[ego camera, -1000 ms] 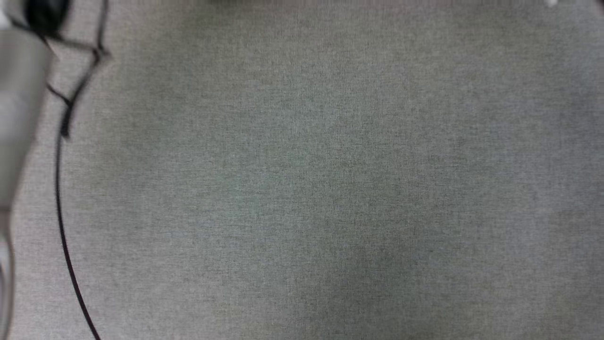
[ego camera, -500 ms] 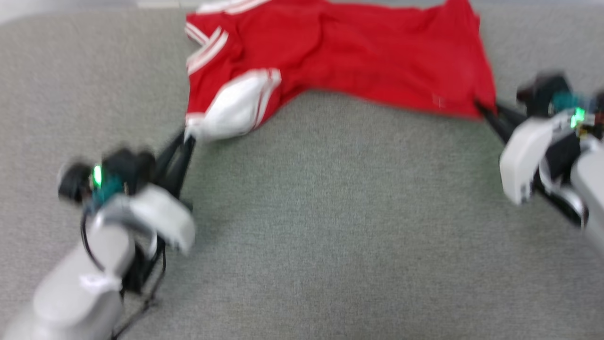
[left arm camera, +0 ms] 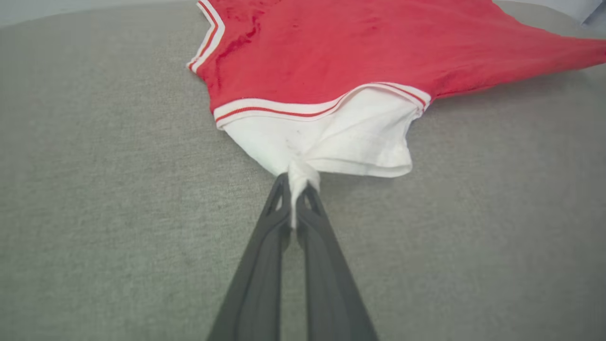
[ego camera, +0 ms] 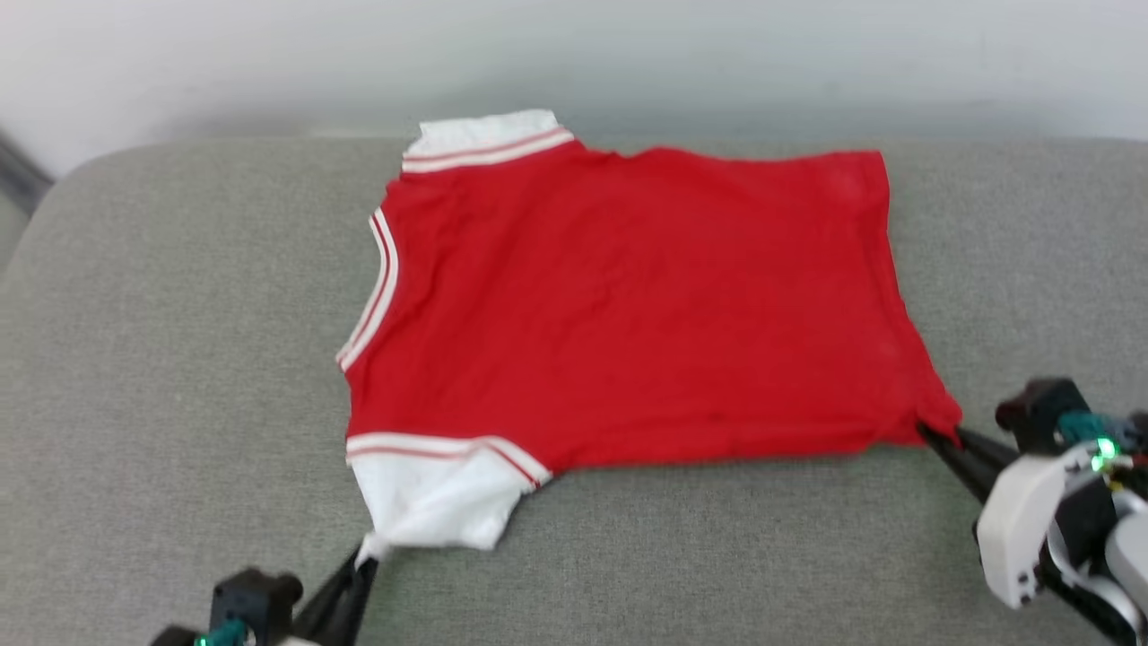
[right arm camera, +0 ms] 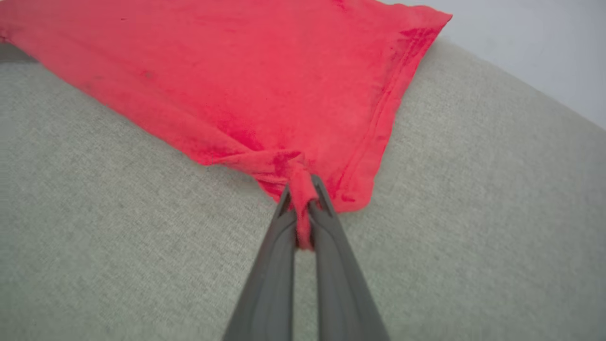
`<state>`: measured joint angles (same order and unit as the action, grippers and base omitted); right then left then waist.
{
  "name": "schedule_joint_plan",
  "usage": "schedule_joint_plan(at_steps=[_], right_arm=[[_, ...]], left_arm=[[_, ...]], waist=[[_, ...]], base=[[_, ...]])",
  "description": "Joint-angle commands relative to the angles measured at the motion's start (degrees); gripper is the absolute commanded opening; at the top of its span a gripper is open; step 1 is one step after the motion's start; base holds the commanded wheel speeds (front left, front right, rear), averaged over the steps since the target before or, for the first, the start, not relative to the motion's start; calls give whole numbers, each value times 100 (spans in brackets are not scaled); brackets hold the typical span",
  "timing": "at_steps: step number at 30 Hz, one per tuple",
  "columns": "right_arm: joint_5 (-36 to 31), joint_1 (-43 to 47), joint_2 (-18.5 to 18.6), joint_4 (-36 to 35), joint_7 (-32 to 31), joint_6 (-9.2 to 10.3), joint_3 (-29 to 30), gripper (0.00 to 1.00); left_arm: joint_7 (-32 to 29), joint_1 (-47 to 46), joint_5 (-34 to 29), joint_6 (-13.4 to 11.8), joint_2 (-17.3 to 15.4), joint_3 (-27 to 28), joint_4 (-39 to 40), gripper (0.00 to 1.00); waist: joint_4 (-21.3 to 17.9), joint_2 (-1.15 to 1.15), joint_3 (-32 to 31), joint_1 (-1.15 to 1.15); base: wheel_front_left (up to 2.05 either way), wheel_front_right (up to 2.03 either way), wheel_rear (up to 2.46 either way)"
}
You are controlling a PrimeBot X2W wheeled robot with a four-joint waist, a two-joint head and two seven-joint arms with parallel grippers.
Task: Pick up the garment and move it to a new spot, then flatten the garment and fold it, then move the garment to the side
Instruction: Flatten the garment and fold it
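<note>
The red jersey T-shirt (ego camera: 628,305) is lying spread mid-frame on the grey cushion (ego camera: 179,377). The left gripper (ego camera: 366,558) is pinching its white sleeve (ego camera: 430,498) at lower left, the right gripper (ego camera: 937,437) its hem corner (ego camera: 928,408) at right. It looks like light, limp cloth, probably best held by its corners.

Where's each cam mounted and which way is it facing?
Head: on the robot's head, looking forward and down at the red jersey T-shirt spread on the grey cushion; left claw lower left, right claw lower right.
Left wrist: on the left arm, looking along its dark fingers, shut on the white sleeve.
Right wrist: on the right arm, looking along its fingers, shut on the red hem corner.
Shared: T-shirt and cushion in all three.
</note>
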<state>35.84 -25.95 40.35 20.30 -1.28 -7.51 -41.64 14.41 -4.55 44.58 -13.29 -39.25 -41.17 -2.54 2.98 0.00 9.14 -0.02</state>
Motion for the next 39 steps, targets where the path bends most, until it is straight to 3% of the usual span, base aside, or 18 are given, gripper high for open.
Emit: schedule_joint_plan(at_steps=[1,11,16,23,29,39], right_arm=[[13,198,39,-62,-16,4,56,0],[-88,2055,212,-1035,-434,4,1098,0],[-173,2717,122,-1497,-730,4,1650,0],[-400,2634,-74,-1911,-1048,4,2226,0],[-507,2048,-187,-2117,-1200,4,2513,0],[-446,757,-314,-1699,-1424,4,2147,0]], left_arm=[[-3,130,34,-44,-23,-13,64,0],[-153,1301,474,-513,-265,-59,750,0],[-178,1442,504,-591,-351,-46,907,0],[-194,669,94,-381,-379,-40,916,0],[-348,-548,-297,22,-325,29,685,0],[-398,-2407,-443,706,80,231,-663,0]], waist=[[44,0,-119,2],[117,0,-444,2],[128,0,-412,2],[134,0,-213,2],[119,0,158,2],[-81,0,953,2]], base=[[0,0,0],[0,0,0],[0,0,0],[0,0,0],[0,0,0],[0,0,0]])
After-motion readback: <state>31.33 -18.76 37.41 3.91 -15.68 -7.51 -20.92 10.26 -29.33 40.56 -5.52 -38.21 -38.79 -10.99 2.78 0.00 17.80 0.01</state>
